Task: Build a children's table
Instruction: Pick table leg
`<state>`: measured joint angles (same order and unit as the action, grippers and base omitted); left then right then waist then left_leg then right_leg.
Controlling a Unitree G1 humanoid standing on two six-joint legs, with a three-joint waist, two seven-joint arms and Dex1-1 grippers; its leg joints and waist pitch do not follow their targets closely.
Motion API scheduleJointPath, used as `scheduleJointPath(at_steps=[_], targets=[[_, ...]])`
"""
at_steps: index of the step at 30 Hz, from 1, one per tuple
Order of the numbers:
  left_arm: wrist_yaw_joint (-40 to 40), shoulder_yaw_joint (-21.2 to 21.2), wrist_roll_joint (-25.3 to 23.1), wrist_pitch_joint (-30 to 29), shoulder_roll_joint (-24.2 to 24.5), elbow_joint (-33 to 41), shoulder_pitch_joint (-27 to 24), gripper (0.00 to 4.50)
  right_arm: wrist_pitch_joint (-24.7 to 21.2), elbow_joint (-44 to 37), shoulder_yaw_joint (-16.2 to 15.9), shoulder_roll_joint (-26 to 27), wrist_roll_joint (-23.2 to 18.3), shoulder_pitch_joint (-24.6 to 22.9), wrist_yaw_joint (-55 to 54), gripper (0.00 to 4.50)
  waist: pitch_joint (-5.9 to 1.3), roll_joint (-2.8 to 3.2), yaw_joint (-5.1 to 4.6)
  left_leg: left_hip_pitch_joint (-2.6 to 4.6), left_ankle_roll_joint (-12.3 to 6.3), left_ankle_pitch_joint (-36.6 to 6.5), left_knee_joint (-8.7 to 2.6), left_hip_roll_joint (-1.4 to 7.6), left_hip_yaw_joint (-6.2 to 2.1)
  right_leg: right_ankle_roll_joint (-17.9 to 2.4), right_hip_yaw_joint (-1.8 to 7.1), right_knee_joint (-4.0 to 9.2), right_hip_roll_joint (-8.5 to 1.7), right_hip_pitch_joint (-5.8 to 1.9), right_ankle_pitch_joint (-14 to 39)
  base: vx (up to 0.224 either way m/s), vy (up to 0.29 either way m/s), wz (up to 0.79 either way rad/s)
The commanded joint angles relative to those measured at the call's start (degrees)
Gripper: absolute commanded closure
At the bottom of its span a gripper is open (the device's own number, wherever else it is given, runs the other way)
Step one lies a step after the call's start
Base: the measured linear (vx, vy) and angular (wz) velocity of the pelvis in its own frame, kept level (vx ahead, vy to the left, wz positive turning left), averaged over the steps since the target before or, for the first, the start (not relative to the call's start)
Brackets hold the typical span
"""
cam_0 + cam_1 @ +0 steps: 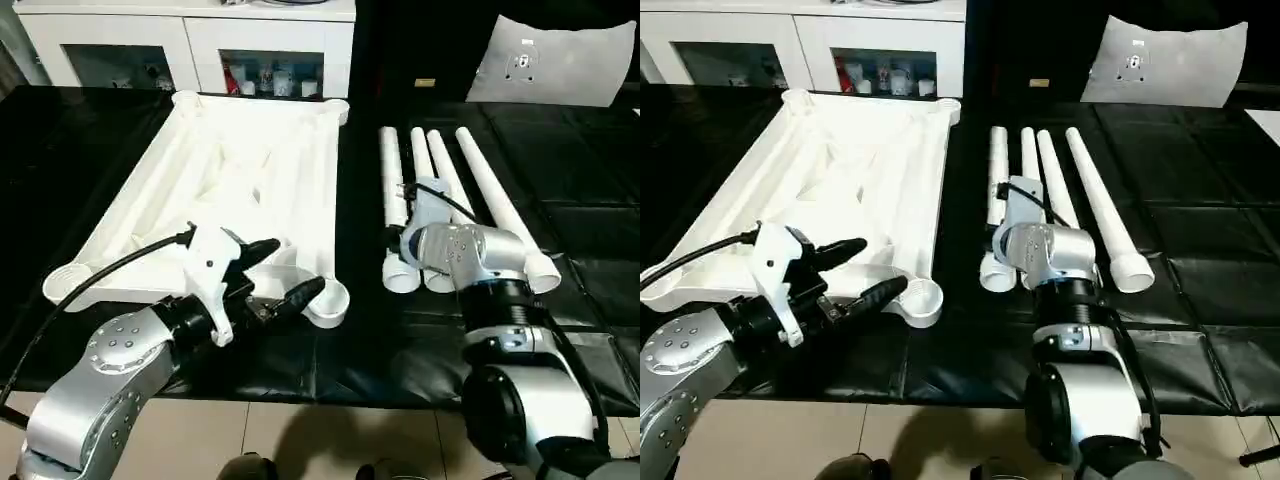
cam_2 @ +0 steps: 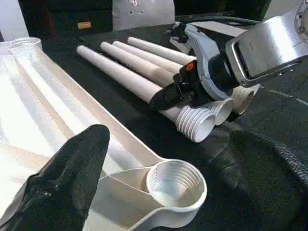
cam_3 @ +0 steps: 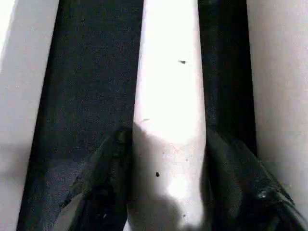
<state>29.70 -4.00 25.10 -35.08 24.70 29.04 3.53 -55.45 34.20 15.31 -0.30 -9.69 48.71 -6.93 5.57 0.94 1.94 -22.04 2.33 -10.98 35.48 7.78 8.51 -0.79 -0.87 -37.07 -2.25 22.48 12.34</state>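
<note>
Your tabletop (image 1: 250, 180) lies ribbed side up on the left of the black bench (image 1: 580, 200), round sockets at its corners. The near right socket (image 1: 328, 300) sits just beyond your left tool (image 1: 280, 275), whose two black fingers are spread apart and hold nothing; one points over the top's near edge, the other reaches toward that socket.

Four legs (image 1: 470, 190) lie side by side on the right of the bench, well apart from the top, their wide ribbed ends toward you. Your right tool (image 2: 175, 94) is down on the leftmost leg (image 3: 168, 96), near its wide end, with a finger (image 3: 103, 183) on either side and pressed against it: closed on that leg. A white cabinet (image 1: 190, 40) stands at the far side.
</note>
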Motion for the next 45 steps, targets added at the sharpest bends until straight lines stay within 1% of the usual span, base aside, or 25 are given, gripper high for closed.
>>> scheduleJointPath(at_steps=[1,6,10,12,13,14,16,18,21,23,24,26,27,28,29,30,31,33,35,37,38,40,41,43,45], targets=[[0.1,-0.6,0.0,-0.8,0.3,1.5,0.4,0.00,0.6,0.6,0.3,-0.3,-0.3,0.0,0.1,2.55,-4.54,0.51,0.08,0.95,3.55,-8.9,-4.34,3.78,-0.85,-11.0,2.60,4.13,-4.71,-2.27,5.7,0.000,0.000,0.00],[-0.2,-0.8,-0.1,-0.9,0.2,1.7,0.4,0.00,1.4,0.8,-0.1,-0.7,-0.2,0.2,0.2,2.61,-4.51,0.39,0.08,0.91,3.38,-8.8,-4.33,3.77,-0.80,-11.1,2.59,4.17,-4.71,-2.30,5.9,0.000,0.000,0.00],[-0.2,-1.1,-0.8,-0.3,0.4,1.8,0.6,0.00,1.3,-0.5,-0.4,-0.8,-0.2,0.5,0.3,2.61,-4.57,0.46,0.08,0.85,3.33,-8.5,-4.29,3.77,-0.81,-11.0,2.57,4.11,-4.67,-2.33,5.5,0.000,0.000,0.00],[-0.5,-1.3,-1.6,0.5,0.6,1.8,0.7,0.00,1.2,-2.6,0.1,-0.6,-0.6,0.4,0.2,2.61,-4.65,0.46,0.11,0.78,3.06,-7.6,-4.19,3.73,-0.76,-10.9,2.60,4.08,-4.66,-2.41,4.3,0.000,0.000,0.00],[-0.7,-1.5,-2.1,0.9,0.6,1.7,0.8,0.00,0.5,-4.0,1.3,-0.5,-1.4,0.5,-0.4,2.61,-4.83,0.63,0.14,0.76,2.83,-6.3,-4.08,3.76,-0.80,-10.9,2.56,3.88,-4.63,-2.49,2.4,0.000,0.000,0.00],[-1.0,-1.5,-2.5,1.2,0.5,1.5,0.9,0.00,0.8,-5.1,2.0,-0.3,-1.8,0.4,-0.7,2.61,-4.81,0.62,0.15,0.70,2.71,-5.8,-4.08,3.76,-0.79,-10.8,2.58,3.81,-4.58,-2.52,1.5,0.000,0.000,0.00],[-2.0,-1.5,-3.7,2.1,0.1,0.8,1.4,0.00,5.0,-8.1,2.5,0.0,-1.8,-0.4,-1.4,2.61,-4.95,0.78,0.22,0.66,2.45,-4.9,-3.98,3.75,-0.83,-11.0,2.48,3.59,-4.57,-2.58,-0.5,0.000,0.000,0.00],[-2.8,-1.2,-4.5,2.8,-0.3,0.2,2.0,0.00,8.4,-10.1,3.0,0.3,-1.3,-0.9,-2.9,2.61,-4.94,0.75,0.31,0.71,2.42,-4.7,-3.96,3.81,-0.76,-11.0,2.47,3.63,-4.59,-2.49,-1.1,0.000,0.000,0.00],[-5.4,0.1,-5.2,3.0,-2.0,-1.6,4.3,0.00,17.5,-15.1,-0.7,-1.0,0.8,-3.1,0.3,2.61,-4.77,0.67,0.36,0.72,2.81,-6.3,-4.03,3.76,-0.65,-10.7,2.50,3.92,-4.59,-2.46,1.1,0.000,0.000,0.00],[-8.1,0.5,-6.7,2.3,-3.2,-3.6,6.3,0.00,18.4,-17.3,0.5,-0.7,-1.5,-3.8,3.2,2.62,-4.78,0.59,0.31,0.72,2.66,-6.6,-4.06,3.77,-0.73,-10.4,2.55,3.90,-4.53,-2.58,1.3,0.000,0.000,0.00],[-9.4,0.7,-7.2,2.1,-3.9,-4.7,7.3,0.00,18.9,-18.2,1.1,-0.6,-3.0,-4.1,5.2,2.62,-4.79,0.75,0.22,0.75,2.46,-7.3,-4.05,3.70,-0.76,-10.4,2.55,3.99,-4.50,-2.61,1.9,0.000,0.000,0.00],[-10.5,1.4,-6.7,1.6,-5.2,-6.2,8.8,0.00,17.8,-19.1,2.5,-0.5,-5.8,-4.3,7.9,2.62,-4.75,0.61,0.07,0.76,1.81,-8.0,-4.01,3.63,-0.74,-10.5,2.62,4.18,-4.51,-2.72,2.4,0.000,0.000,0.00],[-11.8,2.1,-6.3,1.2,-6.5,-7.5,10.2,0.00,16.8,-19.9,4.0,-0.4,-8.7,-4.4,10.3,2.62,-4.81,0.75,0.08,0.65,1.49,-7.7,-3.99,3.64,-0.86,-10.9,2.61,4.11,-4.61,-2.88,2.1,0.000,0.000,0.00],[-12.3,3.4,-4.1,1.5,-8.7,-9.5,12.8,0.00,15.9,-21.7,5.8,-0.4,-13.8,-5.2,16.4,2.62,-4.88,0.80,0.19,0.78,0.95,-7.7,-3.82,3.63,-0.79,-11.4,2.63,4.27,-4.60,-2.85,1.6,0.000,0.000,0.00],[-12.1,4.1,-2.6,1.5,-9.9,-10.4,14.1,0.00,16.8,-22.8,6.3,-0.3,-16.1,-6.0,19.3,2.62,-4.93,0.73,0.28,0.68,0.59,-7.4,-3.74,3.56,-0.77,-11.7,2.66,4.27,-4.68,-3.00,1.1,0.000,0.000,0.00],[-12.6,5.3,-0.9,1.1,-11.2,-11.0,15.5,0.00,17.4,-24.3,6.8,-0.4,-18.8,-7.2,22.9,2.62,-5.11,0.88,0.50,0.58,0.01,-6.3,-3.72,3.79,-0.90,-12.5,2.58,4.14,-4.84,-3.05,-0.4,0.000,0.000,0.00],[-13.1,6.6,1.3,0.6,-12.6,-11.6,17.2,0.00,18.0,-26.3,6.2,-1.3,-21.1,-9.1,27.8,2.62,-5.21,0.71,0.77,0.53,-0.88,-5.3,-3.58,3.90,-0.85,-13.3,2.56,4.08,-4.93,-3.16,-2.4,0.000,0.000,0.00],[-12.9,7.5,3.5,-0.5,-13.5,-11.9,18.7,0.00,17.4,-28.3,3.3,-3.5,-21.8,-11.9,33.5,2.62,-5.38,0.50,1.00,0.38,-1.94,-3.5,-3.46,3.91,-0.90,-14.5,2.31,3.88,-4.85,-3.43,-4.5,0.000,0.000,0.00],[-13.2,8.1,4.6,-2.1,-14.1,-12.6,20.2,0.00,16.2,-29.6,2.3,-4.6,-23.5,-13.5,37.3,2.62,-5.25,0.33,1.13,0.24,-2.90,-2.9,-3.39,3.90,-0.88,-15.2,2.29,3.91,-4.91,-3.37,-4.2,0.000,0.000,0.00],[-13.9,9.1,6.0,-5.1,-15.0,-13.6,22.0,0.00,15.6,-31.1,1.4,-5.8,-25.2,-15.1,41.7,2.62,-5.09,0.27,1.11,0.26,-3.24,-4.3,-3.36,3.79,-0.80,-15.2,2.33,4.35,-5.07,-3.31,-0.3,0.000,0.000,0.00],[-14.5,10.0,7.5,-7.1,-15.9,-14.6,23.6,0.00,15.0,-31.7,0.9,-6.6,-26.2,-16.0,44.2,2.62,-4.99,0.06,1.33,0.51,-3.06,-5.5,-3.37,3.87,-0.76,-14.7,2.33,4.68,-4.98,-3.15,3.8,0.000,0.000,0.00],[-14.9,10.9,9.4,-7.9,-16.9,-15.5,25.1,0.00,14.8,-31.9,0.6,-7.2,-27.1,-16.7,45.9,2.62,-4.89,0.08,1.57,0.59,-2.73,-6.3,-3.40,3.81,-0.77,-14.3,2.31,5.14,-5.07,-2.99,7.3,0.000,0.000,0.00],[-14.7,11.7,11.8,-8.2,-17.8,-15.9,26.2,0.00,14.9,-31.8,0.2,-7.6,-27.8,-17.1,47.0,2.62,-4.91,-0.04,1.57,0.49,-2.57,-6.5,-3.43,3.80,-0.81,-14.2,2.26,5.09,-5.13,-3.07,8.1,0.000,0.000,0.00],[-13.6,11.5,13.1,-8.0,-17.9,-15.6,26.5,0.00,14.8,-32.1,0.0,-7.8,-28.7,-17.5,48.0,2.62,-4.90,-0.05,1.71,0.45,-2.34,-6.8,-3.52,3.91,-0.92,-13.9,2.24,5.21,-5.18,-2.91,9.6,0.000,0.000,0.00],[-11.3,10.3,14.4,-8.8,-17.6,-14.3,25.9,0.00,15.1,-33.4,-0.5,-7.6,-29.9,-18.2,49.3,2.62,-5.02,0.13,1.71,0.45,-2.33,-7.0,-3.56,3.93,-0.95,-13.2,2.22,5.25,-5.11,-2.75,10.1,0.000,0.000,0.00]])
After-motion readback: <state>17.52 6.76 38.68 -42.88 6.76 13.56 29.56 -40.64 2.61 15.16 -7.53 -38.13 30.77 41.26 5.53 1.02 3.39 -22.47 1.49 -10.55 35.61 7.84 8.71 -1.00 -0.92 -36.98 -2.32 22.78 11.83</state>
